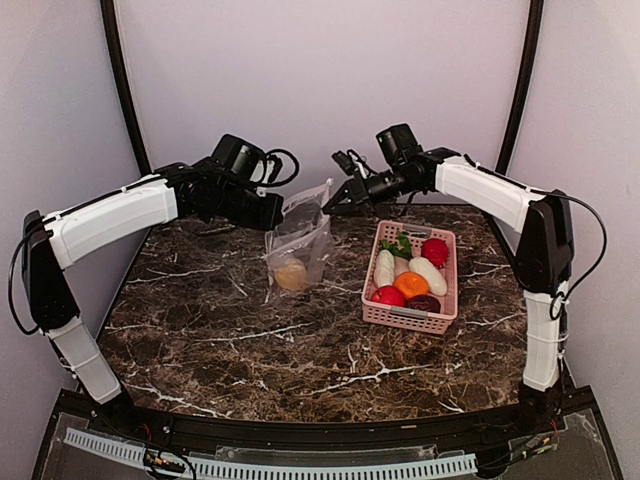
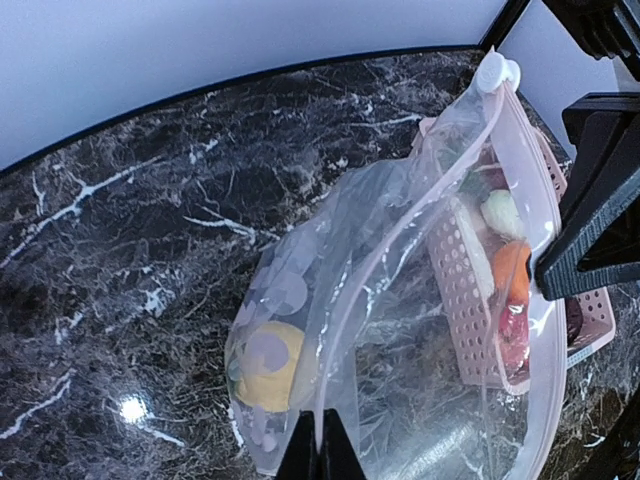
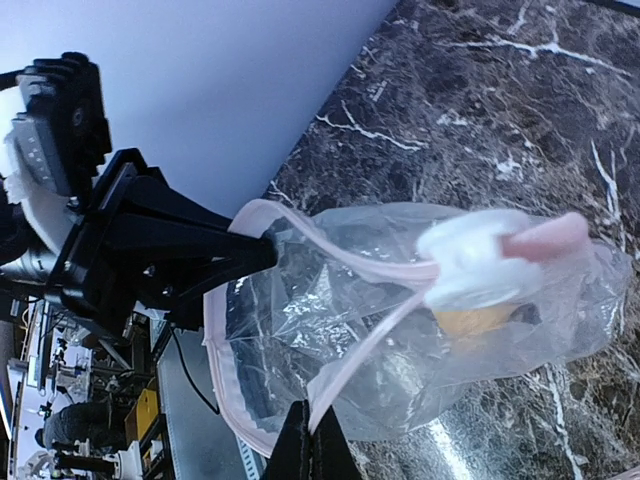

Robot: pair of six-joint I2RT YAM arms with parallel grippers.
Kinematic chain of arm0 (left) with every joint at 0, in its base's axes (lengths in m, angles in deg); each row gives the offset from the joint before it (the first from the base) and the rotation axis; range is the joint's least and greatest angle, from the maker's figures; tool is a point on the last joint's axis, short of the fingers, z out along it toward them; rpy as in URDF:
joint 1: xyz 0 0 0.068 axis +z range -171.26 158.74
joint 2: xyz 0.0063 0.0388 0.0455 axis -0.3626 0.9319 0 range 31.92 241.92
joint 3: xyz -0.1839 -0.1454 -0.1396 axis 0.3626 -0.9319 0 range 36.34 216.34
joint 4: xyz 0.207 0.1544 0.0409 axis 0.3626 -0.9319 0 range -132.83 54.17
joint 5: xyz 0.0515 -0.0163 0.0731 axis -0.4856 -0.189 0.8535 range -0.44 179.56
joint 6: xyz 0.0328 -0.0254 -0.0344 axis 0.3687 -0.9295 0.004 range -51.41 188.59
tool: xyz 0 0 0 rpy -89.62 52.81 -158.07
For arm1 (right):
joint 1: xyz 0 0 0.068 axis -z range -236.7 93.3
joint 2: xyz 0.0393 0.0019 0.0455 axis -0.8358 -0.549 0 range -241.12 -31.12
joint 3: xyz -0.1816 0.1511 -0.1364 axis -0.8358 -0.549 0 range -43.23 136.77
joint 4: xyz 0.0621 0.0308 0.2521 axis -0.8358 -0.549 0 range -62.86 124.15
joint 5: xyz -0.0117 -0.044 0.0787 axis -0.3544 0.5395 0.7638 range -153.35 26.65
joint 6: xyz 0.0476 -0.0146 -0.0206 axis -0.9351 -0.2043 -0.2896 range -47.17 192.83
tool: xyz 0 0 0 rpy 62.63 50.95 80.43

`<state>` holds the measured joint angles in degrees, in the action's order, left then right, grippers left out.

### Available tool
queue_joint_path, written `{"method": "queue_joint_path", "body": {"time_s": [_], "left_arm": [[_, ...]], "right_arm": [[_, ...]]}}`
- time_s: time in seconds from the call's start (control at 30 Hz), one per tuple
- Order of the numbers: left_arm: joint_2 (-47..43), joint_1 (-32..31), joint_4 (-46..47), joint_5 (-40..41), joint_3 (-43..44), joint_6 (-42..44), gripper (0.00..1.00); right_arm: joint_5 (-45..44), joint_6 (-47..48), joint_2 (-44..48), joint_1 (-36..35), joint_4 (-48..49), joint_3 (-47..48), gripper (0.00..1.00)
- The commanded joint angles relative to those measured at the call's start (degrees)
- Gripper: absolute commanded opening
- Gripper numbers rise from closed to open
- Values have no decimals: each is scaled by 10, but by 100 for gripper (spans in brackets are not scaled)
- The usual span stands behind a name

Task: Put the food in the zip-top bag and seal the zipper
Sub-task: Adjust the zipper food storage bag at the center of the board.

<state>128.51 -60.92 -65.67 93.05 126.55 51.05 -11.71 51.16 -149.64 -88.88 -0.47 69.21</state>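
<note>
from above, the zip-top bag (image 1: 300,240) hangs between the two arms over the back middle of the marble table (image 1: 200,330). its lower end seems to rest on the surface, with one yellow fruit (image 1: 291,274) inside. the pink basket (image 1: 445,300) stands just to its right, apart from it, and holds the rest of the food (image 1: 410,285): red apples, an orange, white pieces, a dark red piece and a green leaf.

the top view hides the grips, but the wrist cameras show them. the left gripper (image 2: 320,447) is clamped on the pale pink zipper (image 2: 385,262) at one side of the mouth. the right gripper (image 3: 310,447) pinches the opposite side, so the mouth gapes. a white slider (image 3: 475,262) sits at one end of the strip.

bare marble runs from the bag to the near edge. the back wall (image 1: 320,80) is close behind the bag.
</note>
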Motion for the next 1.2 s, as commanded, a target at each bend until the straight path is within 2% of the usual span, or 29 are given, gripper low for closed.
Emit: {"method": "queue_joint_path", "body": {"time_s": [0.0,0.13,0.17,0.33,0.4,0.53,0.67,0.77,0.83,0.9,0.97,1.07,1.17], "left_arm": [[-63,1,-2,77,90,39,1],[-64,10,-5,91,102,54,1],[-65,13,-5,90,102,54,1],[-69,17,-15,92,100,67,1],[-74,26,-23,104,100,79,1],[-89,48,-42,123,110,89,1],[-90,50,-35,75,108,95,1],[-72,50,-28,-5,69,62,1],[-71,50,4,-55,26,60,1],[-67,50,25,-74,9,85,1],[-57,50,33,-68,5,105,1],[-50,50,56,-90,-17,104,1],[-65,50,117,-126,-76,79,1]], "right_arm": [[57,8,46,3,44,81,0],[99,-6,51,3,66,75,0],[107,-9,55,3,73,69,3],[144,-7,70,6,89,53,32],[164,-3,78,15,91,50,38],[175,34,109,60,89,17,44],[88,150,139,117,25,-28,45],[-37,268,168,131,-27,-71,45],[-134,319,198,130,-25,-129,45],[-189,340,235,130,-12,-191,46],[-217,361,252,130,-10,-245,47],[-244,383,254,131,-39,-274,47],[-218,415,253,130,-77,-289,45]]}}
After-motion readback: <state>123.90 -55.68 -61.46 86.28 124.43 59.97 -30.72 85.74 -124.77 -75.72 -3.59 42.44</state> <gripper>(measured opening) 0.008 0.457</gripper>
